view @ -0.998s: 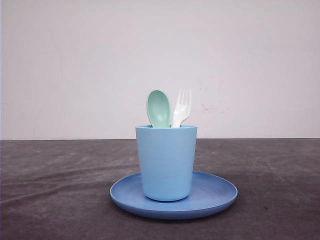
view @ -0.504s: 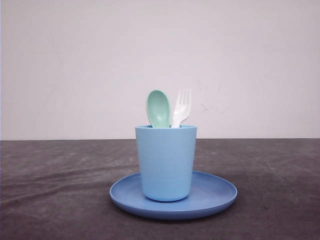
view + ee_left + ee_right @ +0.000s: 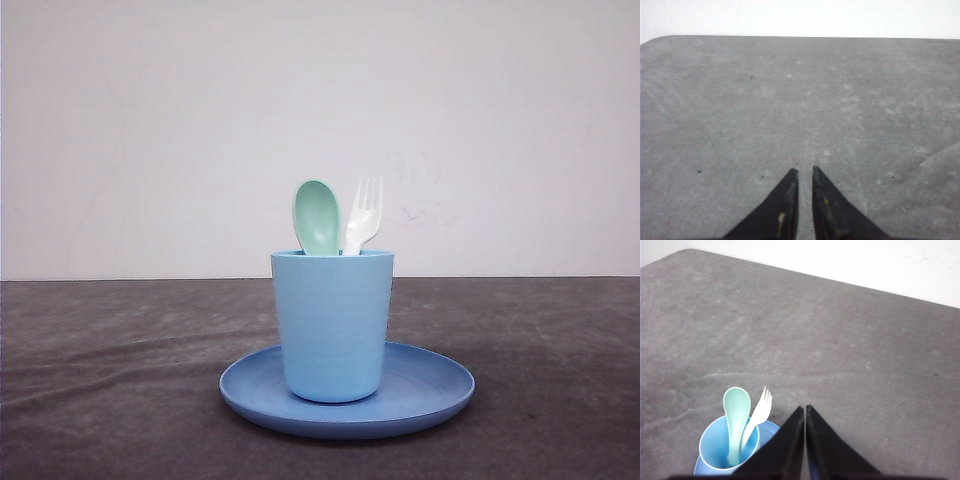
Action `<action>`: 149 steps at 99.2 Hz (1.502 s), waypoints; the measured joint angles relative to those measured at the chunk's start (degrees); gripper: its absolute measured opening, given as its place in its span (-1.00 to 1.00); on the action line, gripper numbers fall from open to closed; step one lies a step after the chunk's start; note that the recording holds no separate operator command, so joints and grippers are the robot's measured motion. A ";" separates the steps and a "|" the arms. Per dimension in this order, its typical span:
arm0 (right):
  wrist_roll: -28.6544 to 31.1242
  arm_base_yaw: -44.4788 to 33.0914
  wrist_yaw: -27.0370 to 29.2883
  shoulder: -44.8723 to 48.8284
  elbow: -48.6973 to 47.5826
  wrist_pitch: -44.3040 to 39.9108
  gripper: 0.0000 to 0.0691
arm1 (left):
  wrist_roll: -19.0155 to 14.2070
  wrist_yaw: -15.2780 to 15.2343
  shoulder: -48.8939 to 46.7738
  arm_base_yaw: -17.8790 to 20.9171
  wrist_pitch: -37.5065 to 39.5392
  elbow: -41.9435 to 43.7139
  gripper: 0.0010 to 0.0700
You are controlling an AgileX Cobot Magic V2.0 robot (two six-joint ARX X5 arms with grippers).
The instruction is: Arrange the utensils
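While the spoon [image 3: 317,217] and fork [image 3: 363,215] stand upright in the cup [image 3: 332,325] on the plate [image 3: 430,385], handles down, the right gripper [image 3: 805,412] hovers nearer, its jaws nearly closed and empty, the cup at its 8 o'clock. The left gripper [image 3: 804,172], narrow and empty, hangs over bare table [image 3: 790,100].

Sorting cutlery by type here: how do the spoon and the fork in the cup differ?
The spoon is pale mint green with a rounded oval bowl; the fork is white and ends in tines. In the front view the spoon stands to the left of the fork. Both stand head-up in the blue cup.
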 joint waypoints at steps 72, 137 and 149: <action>-0.63 -0.50 0.28 0.00 0.00 2.12 -0.99 | 0.00 0.00 0.00 0.00 0.00 0.00 -0.96; -12.13 -39.39 -18.18 -3.80 -7.67 16.63 -0.99 | 0.00 0.00 0.00 0.00 0.00 0.00 -0.96; -12.68 -44.78 -20.50 -9.05 -15.80 23.04 -0.99 | 0.00 0.00 0.00 0.00 0.00 0.00 -0.96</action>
